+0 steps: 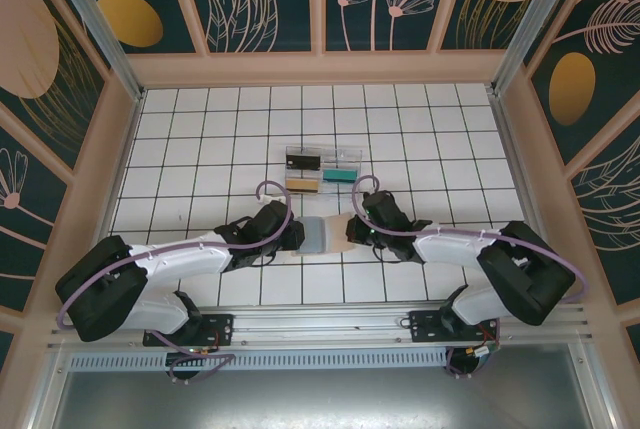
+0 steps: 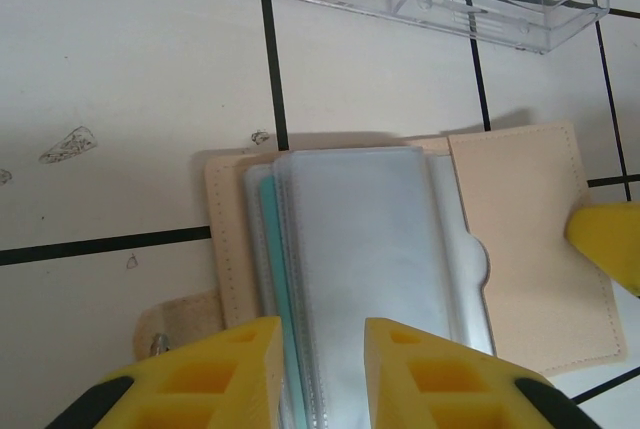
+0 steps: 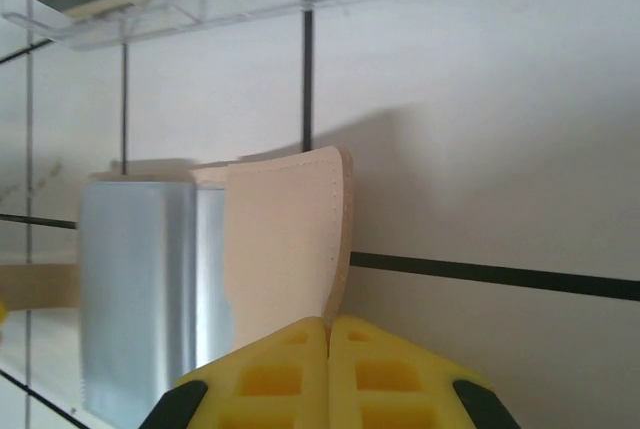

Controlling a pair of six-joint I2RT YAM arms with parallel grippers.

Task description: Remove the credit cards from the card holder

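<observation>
Tan, soft card holder (image 1: 325, 234) lies open on the desk (image 1: 200, 129) between both arms, near the clear tray (image 1: 322, 169). Right gripper (image 3: 328, 344) is pinched shut on its floppy flap. Left gripper (image 2: 322, 344) is part-open astride the slick plastic sleeves; can't tell if it pinches. Credit cards (image 2: 272, 269) inside look light, stiff and slippery; best pinched at an exposed edge.

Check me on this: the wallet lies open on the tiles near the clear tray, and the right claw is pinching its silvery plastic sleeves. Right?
Not quite. The right gripper is pinching the card holder's tan flap, not the silvery sleeves; the right wrist view shows it. The rest holds: the holder lies open on the tiles near the clear tray.
</observation>
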